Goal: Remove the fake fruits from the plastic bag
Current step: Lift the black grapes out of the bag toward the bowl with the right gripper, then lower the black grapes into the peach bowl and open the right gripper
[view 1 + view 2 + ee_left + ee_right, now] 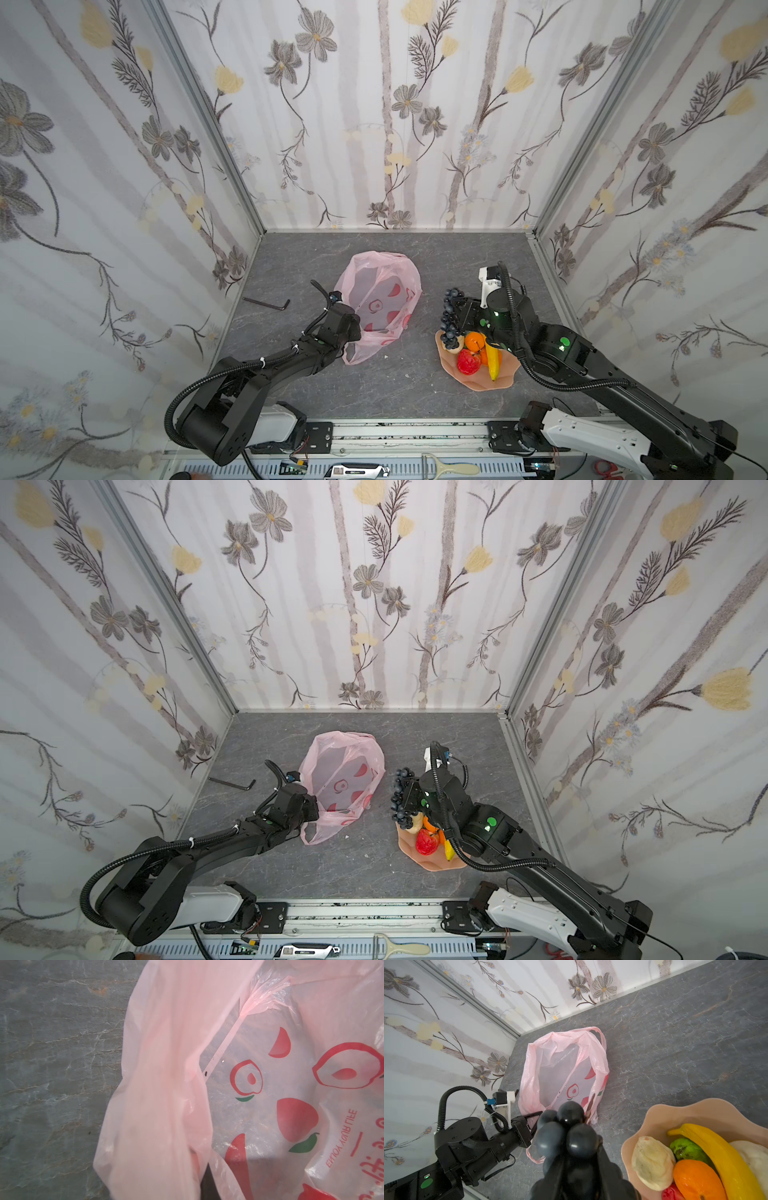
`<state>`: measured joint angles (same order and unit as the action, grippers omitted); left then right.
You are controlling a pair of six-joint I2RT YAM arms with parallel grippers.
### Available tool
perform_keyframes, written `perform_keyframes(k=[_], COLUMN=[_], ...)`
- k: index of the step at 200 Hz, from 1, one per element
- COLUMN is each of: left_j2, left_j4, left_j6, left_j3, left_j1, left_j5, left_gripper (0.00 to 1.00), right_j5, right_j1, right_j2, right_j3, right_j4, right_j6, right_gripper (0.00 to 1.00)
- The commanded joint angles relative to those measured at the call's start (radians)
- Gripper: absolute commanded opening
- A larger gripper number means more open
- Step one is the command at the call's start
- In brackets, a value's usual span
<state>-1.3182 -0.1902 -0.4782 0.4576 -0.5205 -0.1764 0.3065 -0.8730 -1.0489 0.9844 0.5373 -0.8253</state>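
**Grapes in hand, bag looks empty**

In both top views the plastic bag (376, 291) lies slack mid-table. Its near rim is pinched in the closed left gripper (352, 328). The right gripper (458, 319) hangs at the far edge of the dish (492, 385), jaws narrowed around 1 grape bunch (449, 309). The dish shows 1 banana (493, 360), 1 red fruit (467, 362) and 1 orange (474, 341), plus a 2nd orange patch beside the banana. 1 hex key (266, 302) lies well apart, near the left wall.

In the left wrist view, only printed fruit marks and the table show through the bag's film: 0 toy fruits inside.

In the right wrist view, the grapes fill the foreground between dark fingers (610, 1167). The dish holds 2 beige lumps (652, 1163), 1 green fruit (685, 1149), the banana, 1 orange and a sliver of the red fruit.

The step in hand looks like carrying the grapes, probably the last fruit. The next move calls for bringing the bunch over the dish, lowering it, and parting the jaws gently so the pile is not knocked.
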Motion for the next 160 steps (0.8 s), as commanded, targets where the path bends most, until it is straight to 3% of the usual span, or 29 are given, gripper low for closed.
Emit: perform_keyframes(k=[1,93,160], left_j2=[-0.001,-0.011,-0.01], left_j4=[-0.031,-0.031,-0.032], left_j6=[0.002,0.0,0.002], left_j3=[-0.002,0.0,0.001], left_j1=[0.0,0.001,0.001], left_j5=[-0.001,-0.007,-0.003], left_gripper=[0.03,0.04,0.04], right_j5=[0.025,0.039,0.101], right_j1=[-0.003,-0.006,0.001], right_j2=[0.051,0.29,0.425], right_j3=[-0.033,-0.171,-0.309], right_j4=[0.044,0.218,0.248], right_j6=[-0.066,-0.185,-0.255], right_gripper=[0.23,0.24,0.26])
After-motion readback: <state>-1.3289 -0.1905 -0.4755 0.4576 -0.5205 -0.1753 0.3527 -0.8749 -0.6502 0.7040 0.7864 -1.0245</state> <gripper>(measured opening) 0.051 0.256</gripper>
